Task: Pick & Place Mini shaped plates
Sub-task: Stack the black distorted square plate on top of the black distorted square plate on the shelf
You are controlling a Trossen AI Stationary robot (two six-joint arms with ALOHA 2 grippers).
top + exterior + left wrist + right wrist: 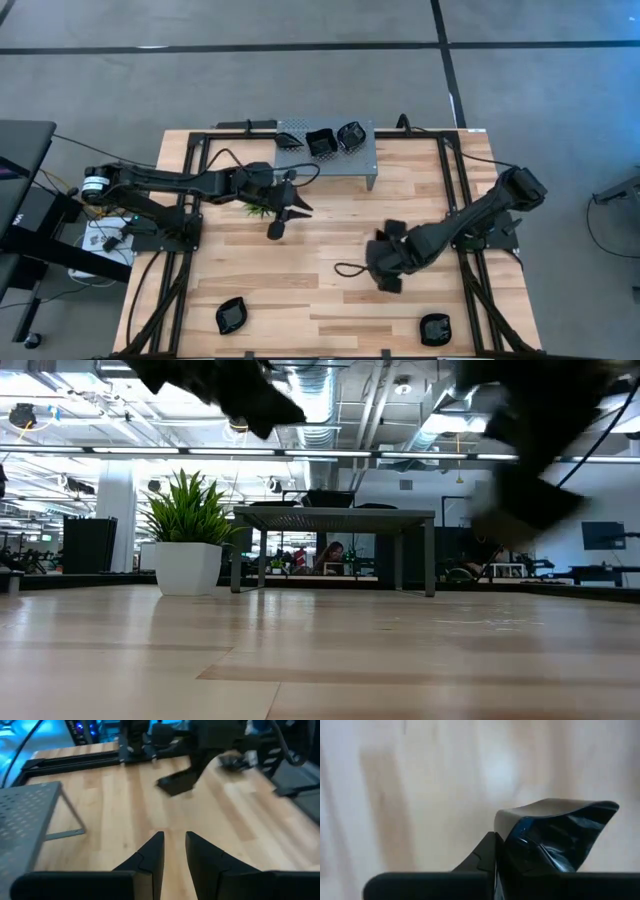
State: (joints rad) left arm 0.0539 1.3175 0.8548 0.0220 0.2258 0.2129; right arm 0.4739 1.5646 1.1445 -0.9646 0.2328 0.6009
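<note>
Mini shaped plates are spread around: three sit up on the grey perforated stand at the back of the worktop, one leaf-ish plate lies well in front of the stand near the front edge toward the left arm's side, and a squarish plate sits at the front edge toward the right arm's side. A sixth glossy plate is grasped in the right gripper, which hangs over bare wood in front of the stand, right of centre. The left gripper hovers just in front of the stand beside the little green plant, fingers released with a narrow gap, nothing in them. Loads of open wood between the stand and the front edge.
</note>
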